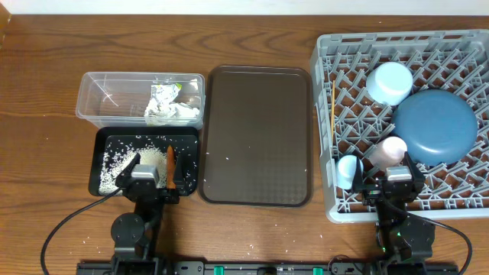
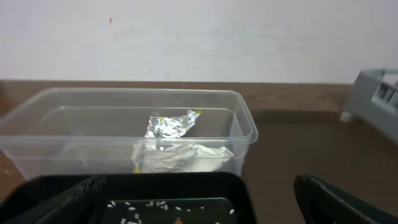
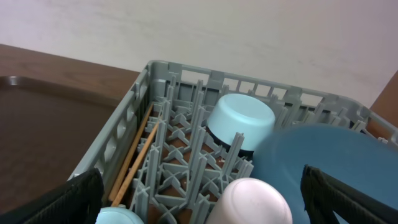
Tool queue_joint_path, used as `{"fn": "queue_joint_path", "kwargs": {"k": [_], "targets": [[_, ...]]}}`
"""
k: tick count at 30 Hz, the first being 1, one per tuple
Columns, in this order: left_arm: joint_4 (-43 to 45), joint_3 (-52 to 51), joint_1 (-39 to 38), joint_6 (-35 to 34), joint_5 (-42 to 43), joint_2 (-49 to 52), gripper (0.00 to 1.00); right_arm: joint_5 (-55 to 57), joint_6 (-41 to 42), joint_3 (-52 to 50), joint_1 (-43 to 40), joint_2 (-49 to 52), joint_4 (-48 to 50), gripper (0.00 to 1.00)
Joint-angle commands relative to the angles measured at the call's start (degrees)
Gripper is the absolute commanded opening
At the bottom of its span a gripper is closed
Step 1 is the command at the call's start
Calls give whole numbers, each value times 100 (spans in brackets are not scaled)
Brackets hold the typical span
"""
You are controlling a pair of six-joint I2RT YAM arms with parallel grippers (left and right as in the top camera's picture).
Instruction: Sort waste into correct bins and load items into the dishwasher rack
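Firstly, far-left corner of the table: clear tub (image 1: 99,84), holding the crumpled tissue (image 1: 172,114) and the foil-lined wrapper (image 1: 164,94), both at its right end.

Next, against the tub's near wall: black tray (image 1: 103,137). Scattered rice (image 1: 114,162) lies on its left half. The carrot (image 1: 170,159) lies right of centre, long axis running near to far.

Left gripper (image 1: 147,169): over the black tray's near edge, jaws spread wide, nothing between them. The carrot lies just right of its midline, the rice just left.

Centre: brown serving tray (image 1: 260,176), carrying only a few white specks (image 1: 227,159), probably stray rice. They sit left of its middle, nearer the left arm, to that gripper's right and slightly ahead.

Right side: dishwasher rack (image 1: 325,46).
- Chopsticks (image 1: 333,95): along the left wall, long axis near to far.
- White-blue bowl (image 1: 390,82): upturned, far centre.
- Blue plate (image 1: 435,126): right.
- Pink cup (image 1: 393,150) and light blue cup (image 1: 348,169): near left.

Right gripper (image 1: 397,176): at the rack's near edge, jaws wide, empty, pink cup directly ahead.

Judgement: sorting looks all but complete. Any further move would turn on the specks, likely too fine to pinch.
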Motion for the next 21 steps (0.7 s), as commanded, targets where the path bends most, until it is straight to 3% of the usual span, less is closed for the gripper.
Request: {"fn": "queue_joint_path", "kwargs": {"k": [1, 21], "targets": [[-247, -68, -59, 623, 166, -57, 97, 61, -17, -9, -114, -39, -20, 99], [-271, -68, -341, 651, -264, -57, 97, 61, -17, -9, -114, -39, -20, 99]]}}
